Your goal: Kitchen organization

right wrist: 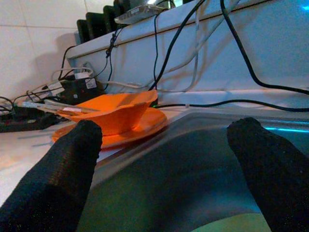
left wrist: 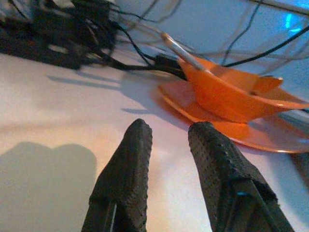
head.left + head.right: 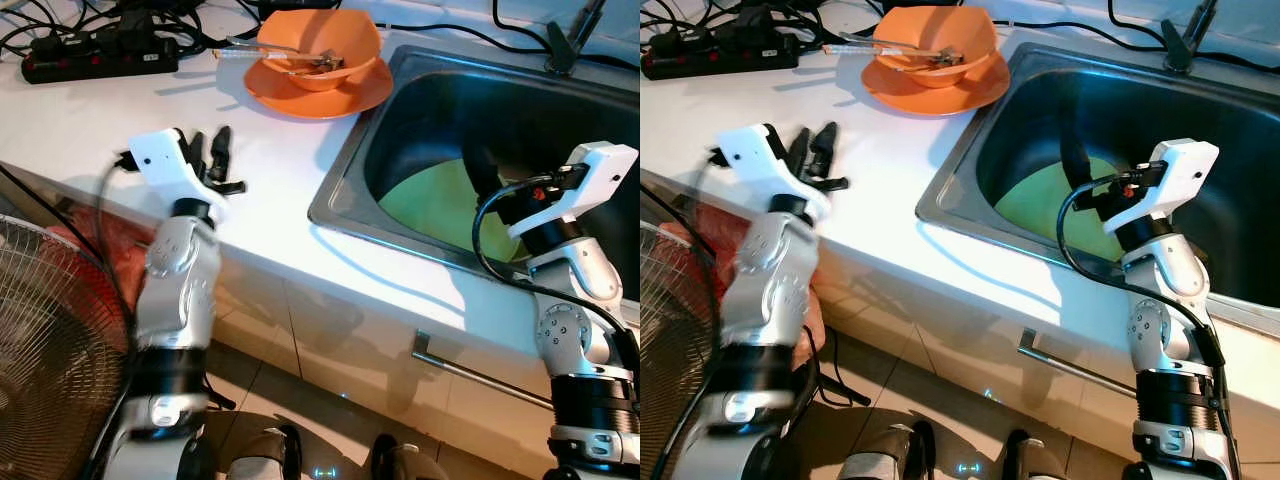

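Head cam: green plate (image 3: 440,205) in sink (image 3: 345,190). Left gripper (image 2: 169,145) slightly open, right gripper (image 1: 164,145) wide open, both empty; orange bowl (image 1: 113,113) ahead. No legible text.

left gripper (image 3: 213,150): jaws narrowly apart | right gripper (image 1: 164,159): jaws wide

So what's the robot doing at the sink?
It is standing at a kitchen counter, holding nothing. Its left tool hovers over the white counter, fingers a little apart, pointing toward an orange bowl that sits on an orange plate with utensils in it. Its right tool is wide open over the steel sink, where a green plate lies at the bottom.
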Tool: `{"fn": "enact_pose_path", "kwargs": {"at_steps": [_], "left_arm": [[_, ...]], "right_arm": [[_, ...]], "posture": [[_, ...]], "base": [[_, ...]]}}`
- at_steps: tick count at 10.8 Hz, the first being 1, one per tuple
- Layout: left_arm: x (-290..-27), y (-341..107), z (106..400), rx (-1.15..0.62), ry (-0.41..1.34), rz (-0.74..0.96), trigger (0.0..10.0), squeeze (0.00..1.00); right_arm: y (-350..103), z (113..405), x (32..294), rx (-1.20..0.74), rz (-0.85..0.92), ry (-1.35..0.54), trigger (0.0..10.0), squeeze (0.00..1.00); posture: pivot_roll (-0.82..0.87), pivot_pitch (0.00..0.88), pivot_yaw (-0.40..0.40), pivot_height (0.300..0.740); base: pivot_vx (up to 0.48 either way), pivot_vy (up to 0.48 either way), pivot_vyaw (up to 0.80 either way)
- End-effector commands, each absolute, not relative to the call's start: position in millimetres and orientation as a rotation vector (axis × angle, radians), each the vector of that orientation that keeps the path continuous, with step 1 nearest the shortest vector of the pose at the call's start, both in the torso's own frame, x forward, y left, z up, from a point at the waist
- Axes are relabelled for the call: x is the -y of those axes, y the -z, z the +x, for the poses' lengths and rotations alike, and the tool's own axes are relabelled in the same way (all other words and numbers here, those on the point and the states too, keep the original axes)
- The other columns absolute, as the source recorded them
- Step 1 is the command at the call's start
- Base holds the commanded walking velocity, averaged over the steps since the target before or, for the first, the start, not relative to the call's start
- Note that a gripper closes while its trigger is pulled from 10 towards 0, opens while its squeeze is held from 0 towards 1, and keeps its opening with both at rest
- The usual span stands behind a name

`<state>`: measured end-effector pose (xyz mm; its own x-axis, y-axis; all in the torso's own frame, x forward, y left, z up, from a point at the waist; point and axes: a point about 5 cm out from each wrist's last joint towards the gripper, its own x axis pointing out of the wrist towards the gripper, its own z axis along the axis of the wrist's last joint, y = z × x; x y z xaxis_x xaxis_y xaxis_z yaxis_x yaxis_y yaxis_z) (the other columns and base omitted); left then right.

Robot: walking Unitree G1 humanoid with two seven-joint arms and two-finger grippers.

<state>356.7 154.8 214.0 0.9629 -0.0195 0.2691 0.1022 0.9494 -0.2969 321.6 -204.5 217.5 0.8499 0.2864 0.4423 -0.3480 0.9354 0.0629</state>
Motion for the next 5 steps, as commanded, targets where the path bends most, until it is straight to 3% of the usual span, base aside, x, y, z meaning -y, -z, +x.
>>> {"fn": "enact_pose_path", "kwargs": {"at_steps": [1, 5], "left_arm": [[-150.9, -215.3, 361.5, 0.250, 0.087, -0.335, 10.0, 0.00], [-142.3, -231.5, 374.5, 0.253, 0.153, -0.278, 10.0, 0.00]], "right_arm": [[-215.7, 321.1, 203.8, 0.438, 0.138, -0.328, 10.0, 0.00], [-215.0, 321.5, 207.3, 0.435, 0.132, -0.300, 10.0, 0.00]], "posture": [[0.08, 0.192, 0.027, 0.740], [0.07, 0.191, 0.028, 0.740]], "base": [[0.000, 0.000, 0.00], [0.000, 0.000, 0.00]]}}
